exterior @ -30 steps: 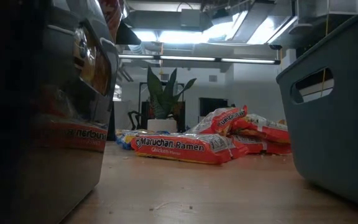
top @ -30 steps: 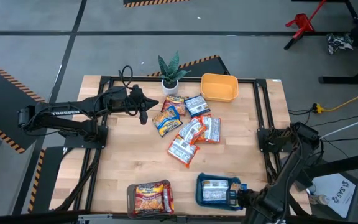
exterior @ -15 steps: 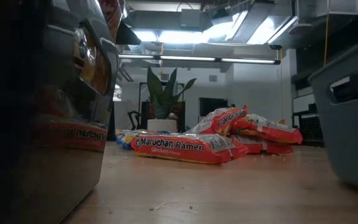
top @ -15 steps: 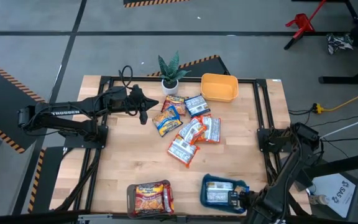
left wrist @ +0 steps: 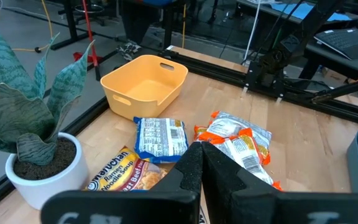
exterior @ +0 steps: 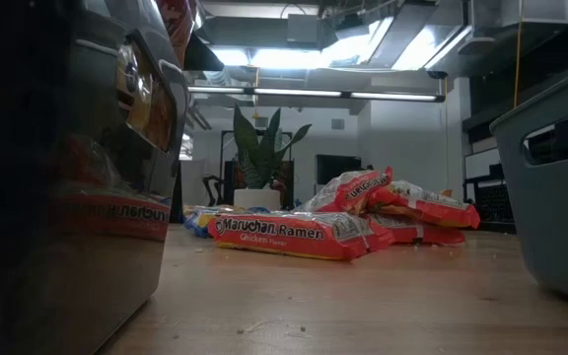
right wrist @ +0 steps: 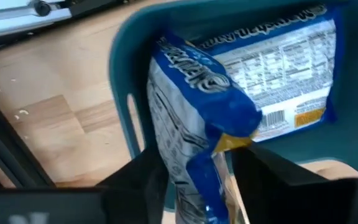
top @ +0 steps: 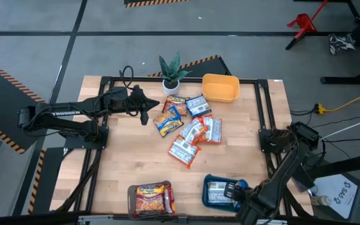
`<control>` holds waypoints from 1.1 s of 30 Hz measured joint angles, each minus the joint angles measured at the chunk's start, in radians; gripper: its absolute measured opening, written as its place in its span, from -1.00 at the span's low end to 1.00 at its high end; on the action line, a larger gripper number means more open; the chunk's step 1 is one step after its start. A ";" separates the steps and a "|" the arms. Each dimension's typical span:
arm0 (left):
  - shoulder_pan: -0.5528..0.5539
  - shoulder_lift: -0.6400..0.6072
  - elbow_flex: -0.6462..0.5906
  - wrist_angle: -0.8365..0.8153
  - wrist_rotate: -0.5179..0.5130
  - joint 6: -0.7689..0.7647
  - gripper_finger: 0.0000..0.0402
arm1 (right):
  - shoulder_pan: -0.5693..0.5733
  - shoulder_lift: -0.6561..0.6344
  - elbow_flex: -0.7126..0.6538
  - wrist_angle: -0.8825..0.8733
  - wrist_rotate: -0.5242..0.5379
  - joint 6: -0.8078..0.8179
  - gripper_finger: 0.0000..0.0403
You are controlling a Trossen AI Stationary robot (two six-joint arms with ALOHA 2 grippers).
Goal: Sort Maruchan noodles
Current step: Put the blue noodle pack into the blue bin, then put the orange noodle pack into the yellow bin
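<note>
Nearest you, the right gripper point(right wrist: 194, 180) is hanging at the teal tray point(top: 212, 183), its fingers standing apart around a blue packet point(right wrist: 191, 112) tipped over the rim. Beside it, a brown tray point(top: 132, 197) is holding packets. Mid-table, the Maruchan noodles point(top: 191, 132) are lying heaped. Farther off, the left gripper point(top: 144, 117) is hovering, fingers together, beside a potted plant point(top: 170, 74) and yellow tray point(top: 220, 87).

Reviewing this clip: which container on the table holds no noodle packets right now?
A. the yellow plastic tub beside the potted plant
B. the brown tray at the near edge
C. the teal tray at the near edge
A: the yellow plastic tub shows only its bare floor in the high and left wrist views, while the teal tray holds blue-labelled shiny packets and the brown tray holds a red and orange packet.
</note>
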 joint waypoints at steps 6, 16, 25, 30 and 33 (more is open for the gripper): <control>0.000 0.000 0.000 0.000 0.000 0.000 -1.00 | 0.004 -0.017 0.012 -0.020 0.028 0.066 -0.14; 0.000 0.000 0.000 0.000 0.000 -0.006 -1.00 | 0.003 -0.029 0.154 -0.222 0.036 0.174 -0.14; 0.000 0.000 0.000 0.004 0.078 -0.037 -1.00 | -0.005 -0.057 0.343 -0.371 0.294 0.489 -0.14; 0.000 0.030 0.002 0.025 0.134 -0.090 -1.00 | -0.050 -0.091 0.445 -0.364 0.724 0.653 -0.14; 0.000 0.082 0.002 0.073 0.172 -0.107 -1.00 | -0.125 -0.113 0.471 -0.366 0.832 0.700 -0.14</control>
